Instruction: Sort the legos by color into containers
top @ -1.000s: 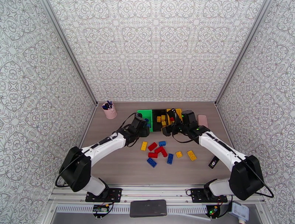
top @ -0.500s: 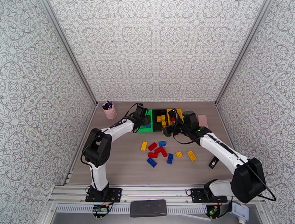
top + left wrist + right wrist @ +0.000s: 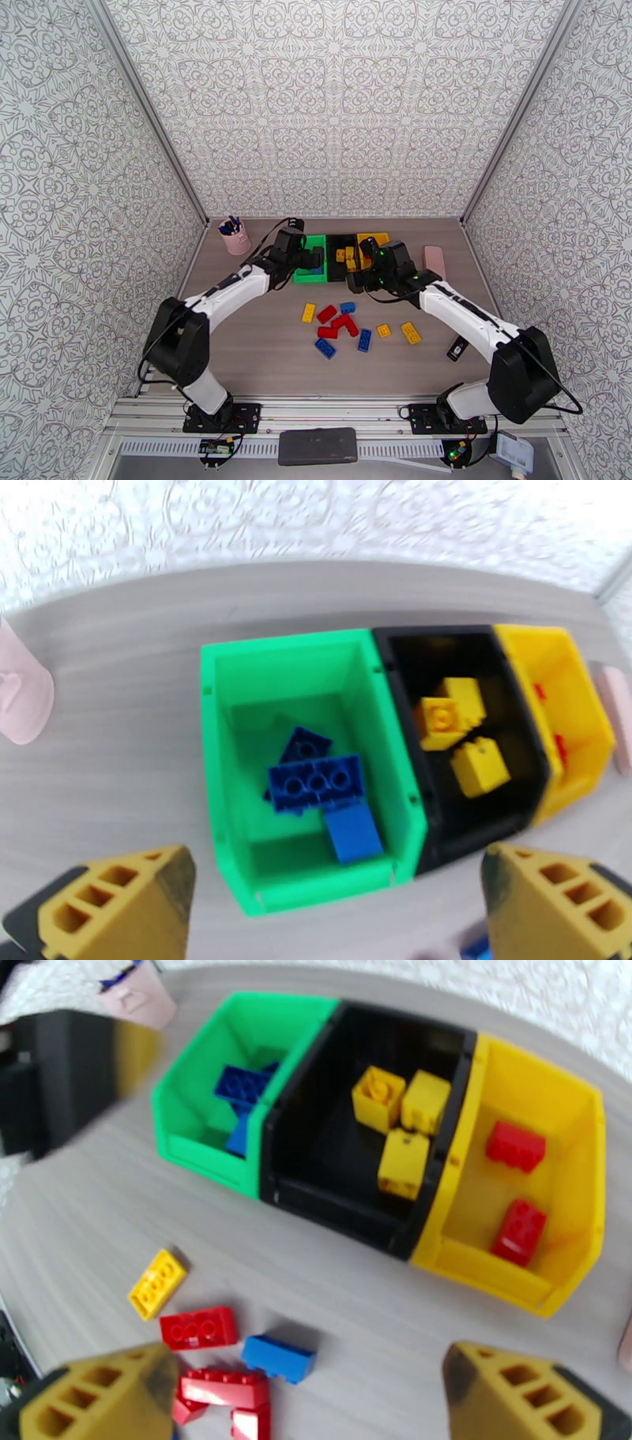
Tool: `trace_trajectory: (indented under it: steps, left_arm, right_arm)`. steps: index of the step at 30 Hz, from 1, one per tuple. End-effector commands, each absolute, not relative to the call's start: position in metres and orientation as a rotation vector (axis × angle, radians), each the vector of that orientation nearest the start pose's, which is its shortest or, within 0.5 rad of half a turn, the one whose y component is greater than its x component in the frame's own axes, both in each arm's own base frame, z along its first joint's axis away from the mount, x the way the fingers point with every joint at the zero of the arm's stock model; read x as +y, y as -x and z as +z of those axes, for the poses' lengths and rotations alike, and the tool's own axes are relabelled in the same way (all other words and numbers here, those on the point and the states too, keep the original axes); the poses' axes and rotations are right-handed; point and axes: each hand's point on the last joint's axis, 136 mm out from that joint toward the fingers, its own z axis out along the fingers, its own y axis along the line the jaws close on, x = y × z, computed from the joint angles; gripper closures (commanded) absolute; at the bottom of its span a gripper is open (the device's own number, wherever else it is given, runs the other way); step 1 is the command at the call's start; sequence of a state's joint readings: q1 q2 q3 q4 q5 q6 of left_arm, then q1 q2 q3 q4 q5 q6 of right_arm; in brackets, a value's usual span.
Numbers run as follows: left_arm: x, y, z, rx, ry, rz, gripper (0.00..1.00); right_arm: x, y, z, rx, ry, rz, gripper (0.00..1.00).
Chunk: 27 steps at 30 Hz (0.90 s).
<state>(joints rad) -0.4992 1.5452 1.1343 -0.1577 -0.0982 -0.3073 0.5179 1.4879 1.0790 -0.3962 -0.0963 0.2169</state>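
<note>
Over the green bin (image 3: 212,756), my left gripper (image 3: 336,894) has swung in from the pile and hangs open, empty — blue legos (image 3: 316,784) lie inside. My right gripper (image 3: 308,1390) is open too, above the loose legos (image 3: 197,1327) — lots left to sort
</note>
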Motion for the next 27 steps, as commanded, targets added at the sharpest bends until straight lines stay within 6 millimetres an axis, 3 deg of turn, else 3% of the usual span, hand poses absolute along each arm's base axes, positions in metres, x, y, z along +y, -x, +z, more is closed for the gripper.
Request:
trace_trajectory:
  steps: [1, 11, 15, 20, 27]
  left_arm:
    - [-0.222, -0.388, 0.214, 2.057, -0.36, -0.474, 0.0]
    - [-0.225, -0.283, 0.214, 1.919, -0.715, -0.593, 0.0]
    - [-0.237, -0.243, 0.214, 1.831, -0.896, -0.708, 0.0]
    - [-0.237, -0.227, 0.213, 1.758, -0.951, -0.721, 0.0]
    - [-0.242, -0.225, 0.21, 1.749, -0.988, -0.735, 0.0]
  right_arm:
    - [0.218, -0.356, 0.147, 2.46, 0.28, 0.377, 0.08]
    - [0.251, -0.345, 0.101, 2.605, 0.318, 0.245, 0.1]
    - [0.259, -0.343, 0.084, 2.658, 0.334, 0.246, 0.11]
    - [0.262, -0.342, 0.065, 2.711, 0.351, 0.219, 0.13]
    - [0.264, -0.34, 0.043, 2.761, 0.359, 0.201, 0.17]
